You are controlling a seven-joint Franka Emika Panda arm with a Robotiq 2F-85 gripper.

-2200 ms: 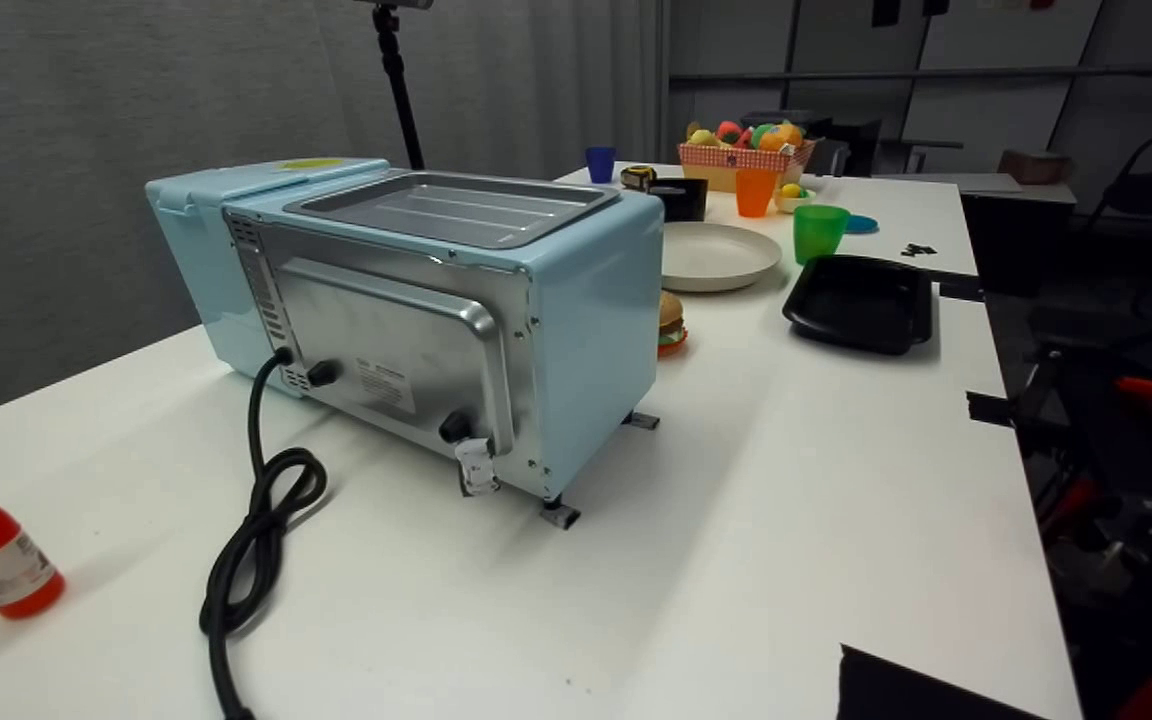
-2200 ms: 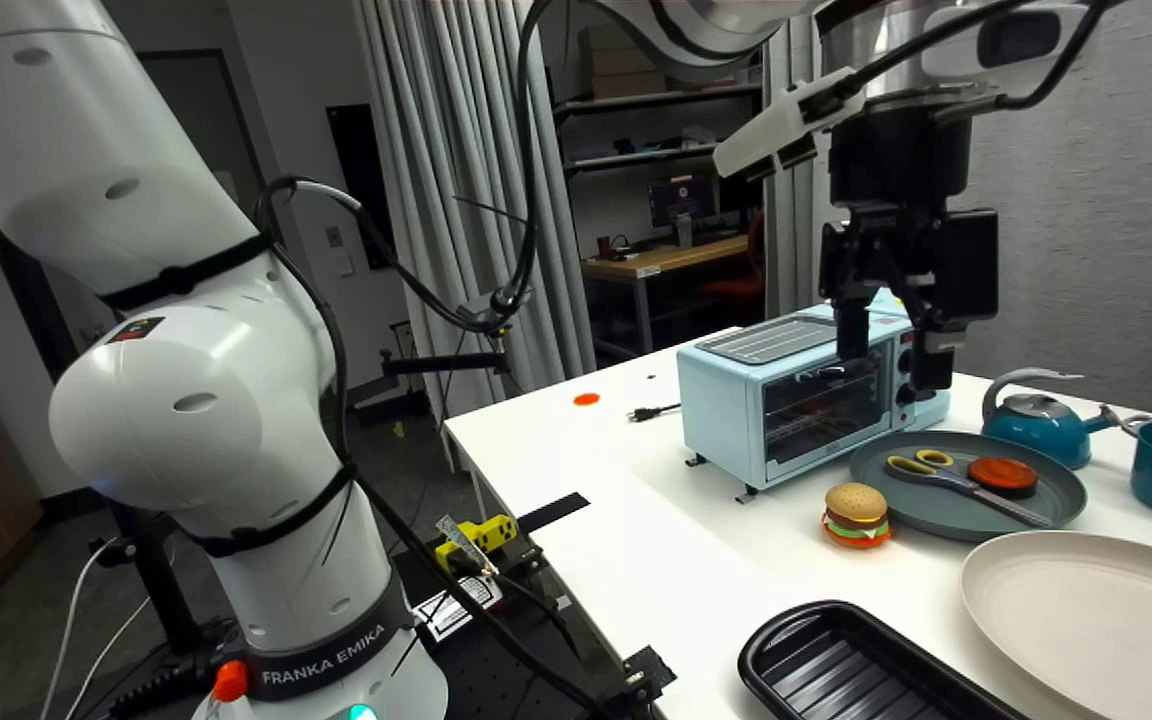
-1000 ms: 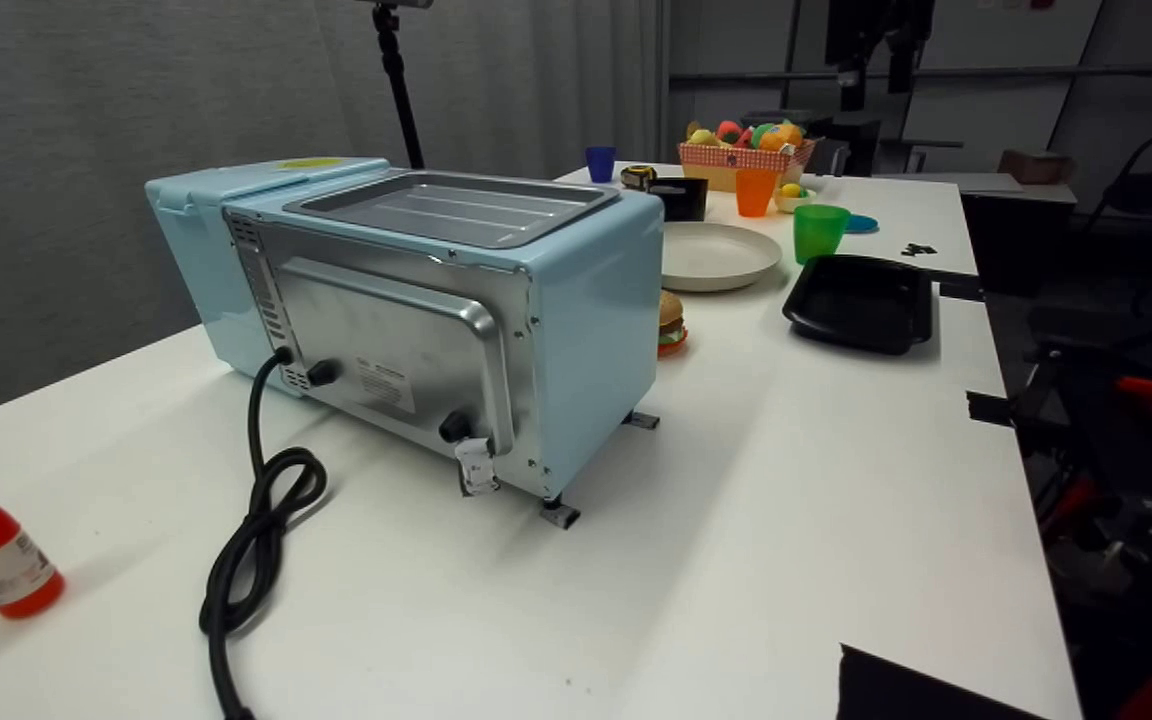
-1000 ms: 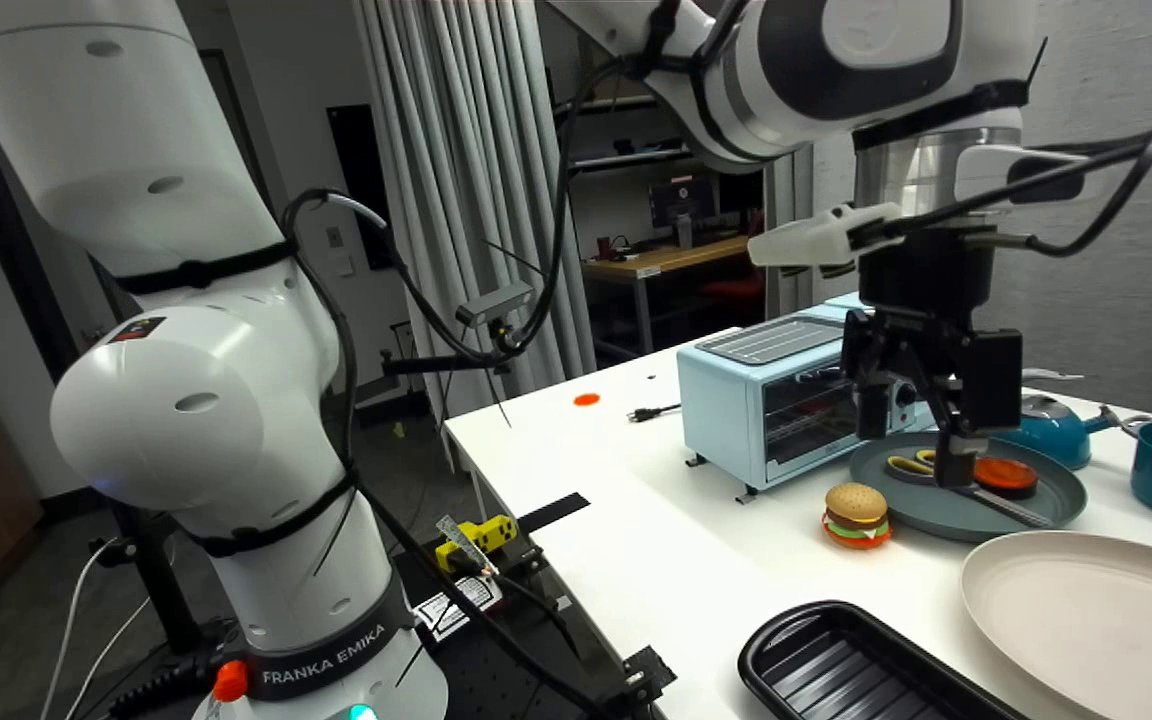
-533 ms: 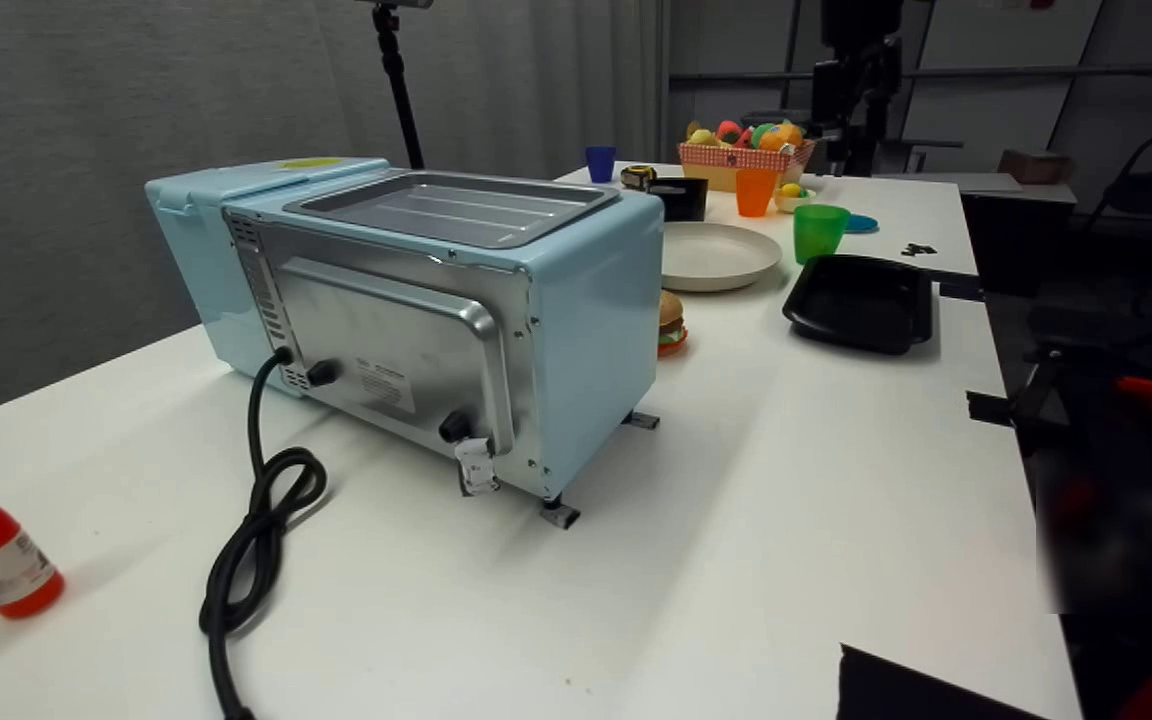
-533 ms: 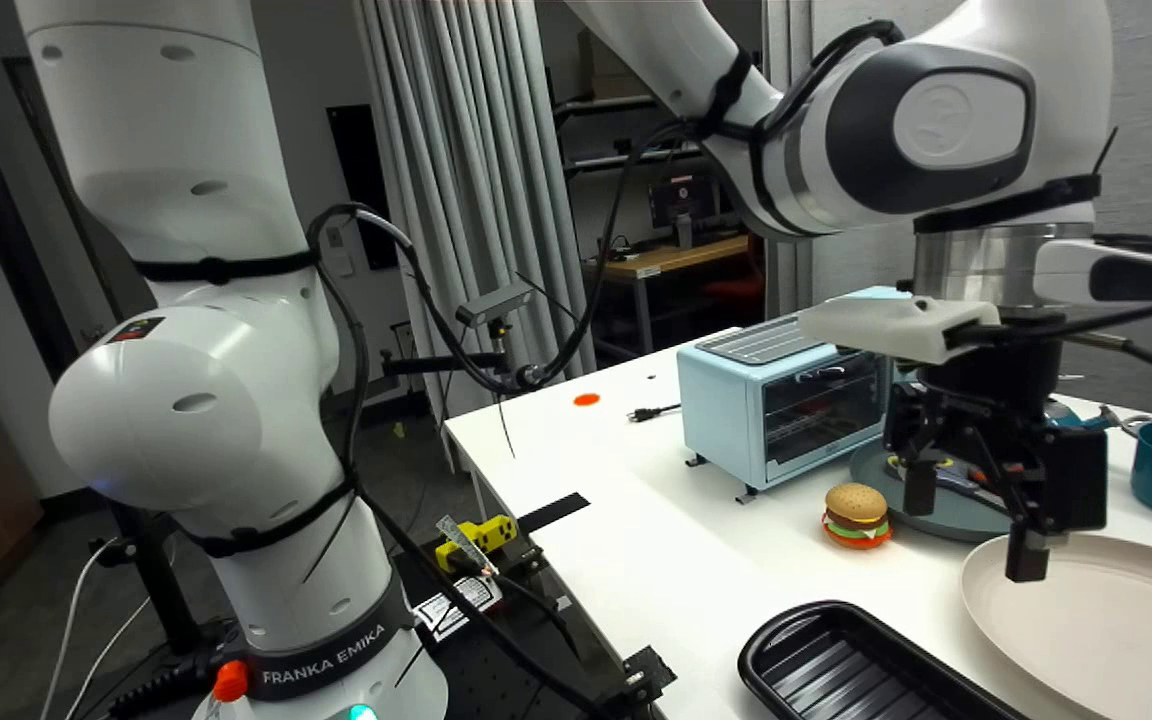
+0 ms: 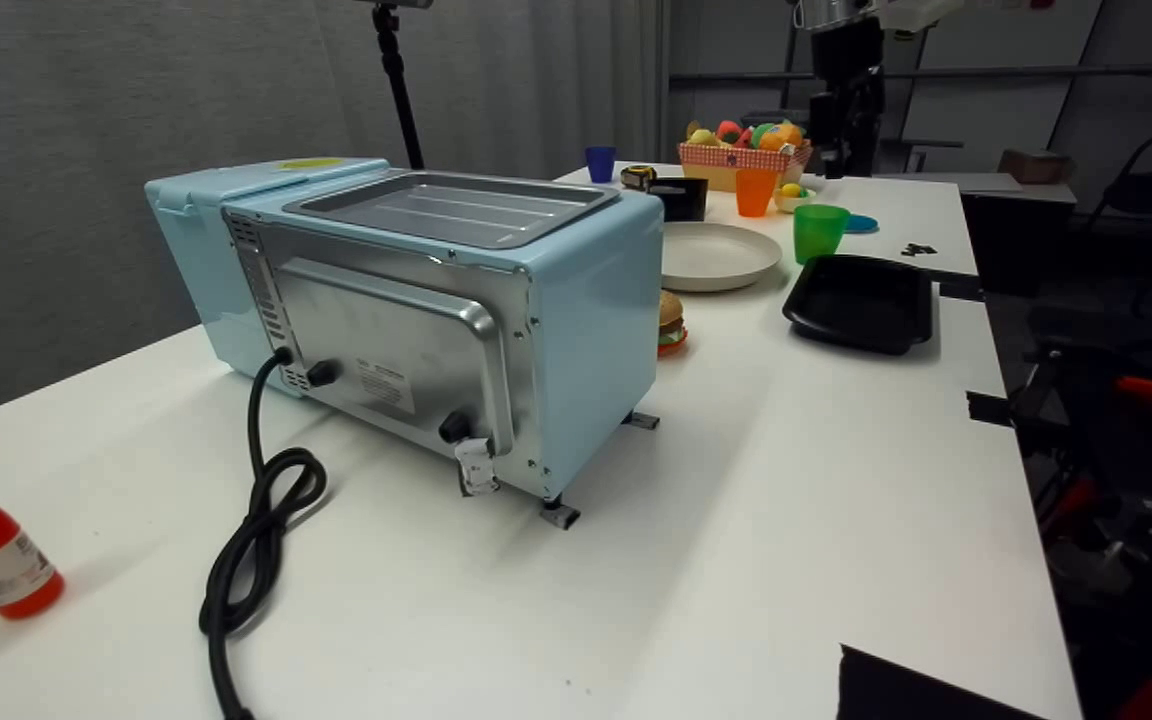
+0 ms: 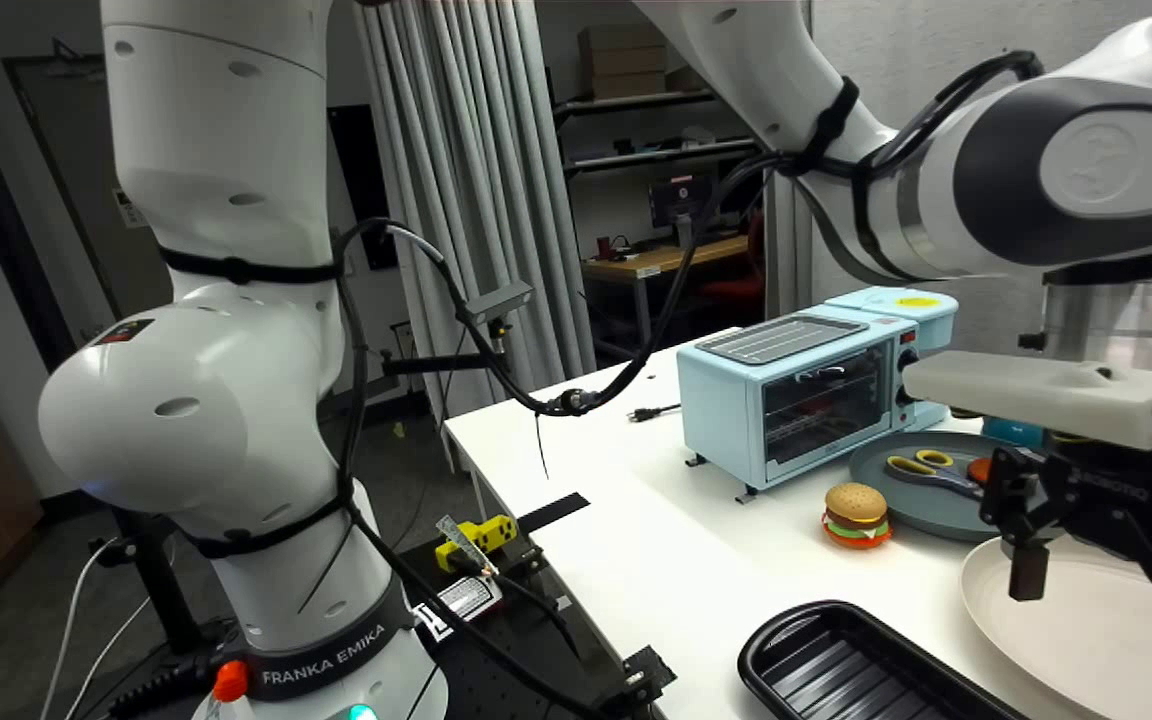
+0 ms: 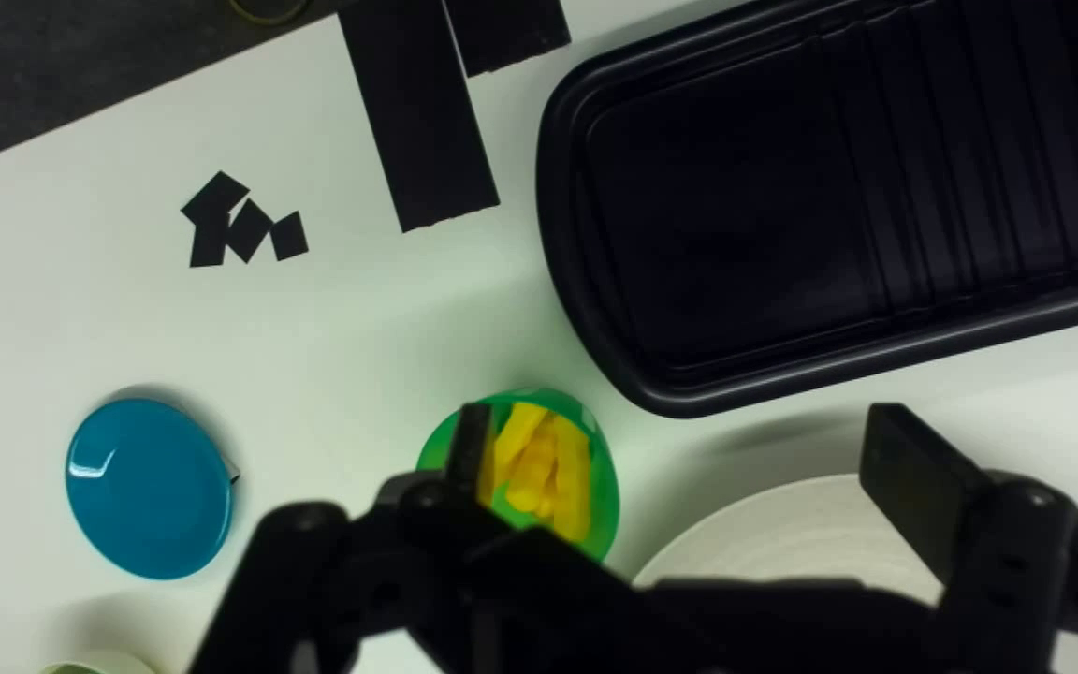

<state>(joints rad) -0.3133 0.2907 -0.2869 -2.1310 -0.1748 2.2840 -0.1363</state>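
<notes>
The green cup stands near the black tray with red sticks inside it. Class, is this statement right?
Not quite: the sticks are yellow, not red, as the wrist view shows. The green cup does stand near the black tray with them inside it.

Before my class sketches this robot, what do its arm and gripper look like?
The arm is white and rounded, with a dark grey panel, black straps and a black cable; a dark band at its base reads FRANKA EMIKA, beside an orange knob. The gripper is black and jointed, marked ROBOTIQ, with two blocky fingers.
</notes>
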